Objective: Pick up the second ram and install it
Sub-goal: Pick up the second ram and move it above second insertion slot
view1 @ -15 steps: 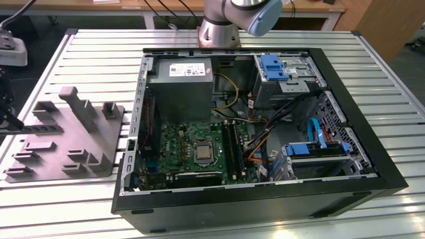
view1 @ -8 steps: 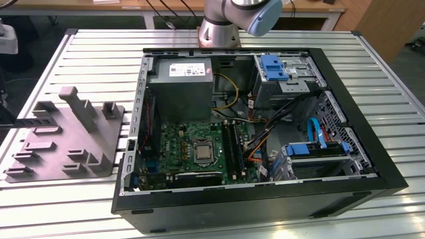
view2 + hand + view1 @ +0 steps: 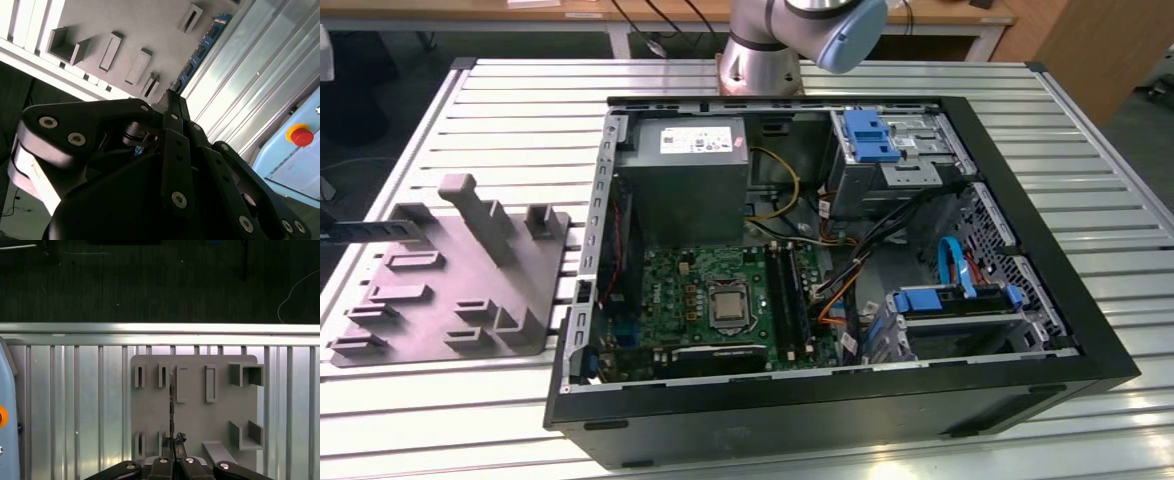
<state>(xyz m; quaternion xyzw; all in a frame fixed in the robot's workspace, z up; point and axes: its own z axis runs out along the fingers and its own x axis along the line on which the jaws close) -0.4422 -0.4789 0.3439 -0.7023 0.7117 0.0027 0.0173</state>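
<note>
Currently, the gripper [image 3: 173, 441] is pinching narrowly on one end of the ram [image 3: 171, 400] at the grey fixture [image 3: 195, 425]; installation into the case [image 3: 827, 410] is remaining.

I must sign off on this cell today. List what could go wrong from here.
1. In the first wrist view the second ram shows as a thin edge in line with the gripper, over the grey fixture; a small sideways error could tilt or jam it.
2. In the exterior view an orange cable runs close beside the black socket rails; it might snag the stick on the way in.
</note>
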